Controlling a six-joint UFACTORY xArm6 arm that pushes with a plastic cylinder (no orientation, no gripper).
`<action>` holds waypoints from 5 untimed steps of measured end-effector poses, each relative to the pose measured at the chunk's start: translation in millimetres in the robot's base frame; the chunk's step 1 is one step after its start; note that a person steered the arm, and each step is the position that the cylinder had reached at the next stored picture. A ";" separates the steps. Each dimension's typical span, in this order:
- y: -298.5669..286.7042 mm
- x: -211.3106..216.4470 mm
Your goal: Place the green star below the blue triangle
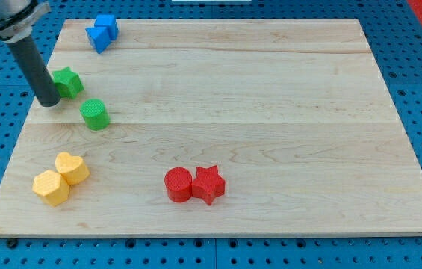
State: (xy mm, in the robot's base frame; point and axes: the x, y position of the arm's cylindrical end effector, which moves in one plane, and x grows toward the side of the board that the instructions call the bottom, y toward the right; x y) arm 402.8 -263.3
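Observation:
The green star (68, 81) lies near the board's left edge, below the blue blocks. The blue triangle (98, 37) sits at the view's top left, touching a blue cube (107, 25) on its upper right. My tip (48, 102) rests on the board just left of and slightly below the green star, touching or nearly touching its left side. The dark rod rises from it toward the view's top left.
A green cylinder (95, 114) stands just below and right of the star. A yellow heart (72, 167) and a yellow hexagon (51, 187) touch at the bottom left. A red cylinder (178, 184) and a red star (208, 184) touch at the bottom centre. The wooden board (270, 112) lies on a blue perforated table.

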 end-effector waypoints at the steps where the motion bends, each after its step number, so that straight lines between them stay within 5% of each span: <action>1: 20.6 -19.7; 3: 69.7 -46.9; 4: 55.4 -11.2; 5: 4.8 -24.4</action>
State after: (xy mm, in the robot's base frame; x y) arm 378.4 -258.5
